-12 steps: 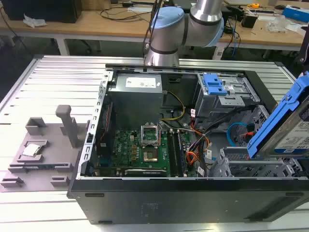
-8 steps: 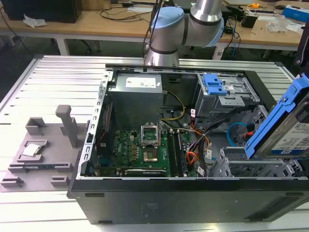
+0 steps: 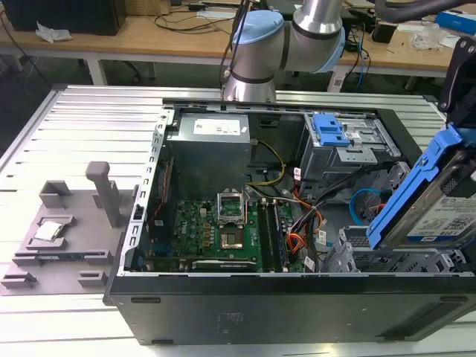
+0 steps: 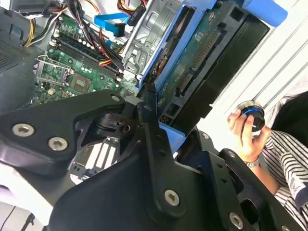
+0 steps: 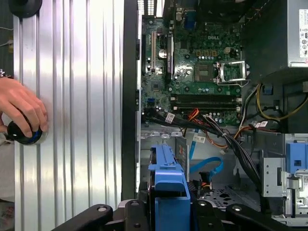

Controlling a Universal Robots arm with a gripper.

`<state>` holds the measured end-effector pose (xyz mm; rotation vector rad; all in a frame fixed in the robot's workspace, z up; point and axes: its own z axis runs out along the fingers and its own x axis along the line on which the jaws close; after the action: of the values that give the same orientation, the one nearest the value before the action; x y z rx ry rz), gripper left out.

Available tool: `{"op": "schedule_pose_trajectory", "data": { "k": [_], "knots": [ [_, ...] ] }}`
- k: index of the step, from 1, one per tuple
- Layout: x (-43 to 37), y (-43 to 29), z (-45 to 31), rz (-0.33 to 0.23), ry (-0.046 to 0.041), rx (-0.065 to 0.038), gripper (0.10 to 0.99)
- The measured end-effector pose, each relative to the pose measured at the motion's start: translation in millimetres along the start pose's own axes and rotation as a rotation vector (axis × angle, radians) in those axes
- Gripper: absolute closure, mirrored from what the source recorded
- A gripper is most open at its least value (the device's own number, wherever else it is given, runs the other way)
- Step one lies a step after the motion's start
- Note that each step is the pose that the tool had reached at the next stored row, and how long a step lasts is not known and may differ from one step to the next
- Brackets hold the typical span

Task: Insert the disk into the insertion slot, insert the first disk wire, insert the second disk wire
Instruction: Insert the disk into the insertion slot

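A: Over the computer case (image 3: 297,312), exterior view's right: where's the disk (image 3: 435,212)?
B: I see it tilted, above the insertion slot (image 3: 394,259); gripper (image 5: 169,209) fingers clamped on its blue carrier.

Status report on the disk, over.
Pincer shut on the disk, tilted above the insertion slot. Not yet in. Light blue cable loops nearby.

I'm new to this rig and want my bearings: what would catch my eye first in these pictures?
The disk in its bright blue carrier, gripped by the tool, hangs tilted over the insertion slot at the exterior view's right. The open computer case shows its green motherboard in the middle. In the first wrist view, a person's hand rests on a round button on the ribbed metal table.
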<state>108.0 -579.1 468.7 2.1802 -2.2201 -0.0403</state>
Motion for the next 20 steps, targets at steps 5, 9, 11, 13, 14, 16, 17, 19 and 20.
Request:
{"op": "schedule_pose_trajectory", "data": {
  "k": [5,9,11,13,14,16,17,19,20],
  "knots": [
    [-14.0,0.7,8.0,0.000,0.0000,0.000,0.722],
    [-23.2,1.3,17.4,0.000,0.0001,0.000,0.722],
    [-24.7,3.1,24.6,0.000,-0.0002,0.000,0.722],
    [-24.8,3.1,29.2,0.000,0.0002,0.000,0.722],
    [-24.8,3.0,32.0,0.000,0.0001,0.000,0.722],
    [-24.8,2.8,38.2,0.000,0.0000,0.000,0.722],
    [-24.8,2.7,40.5,0.000,0.0001,0.000,0.722],
    [-24.8,2.5,44.4,0.000,-0.0001,0.000,0.722],
    [-24.8,2.5,46.1,0.000,0.0001,0.000,0.722]
  ]
}}
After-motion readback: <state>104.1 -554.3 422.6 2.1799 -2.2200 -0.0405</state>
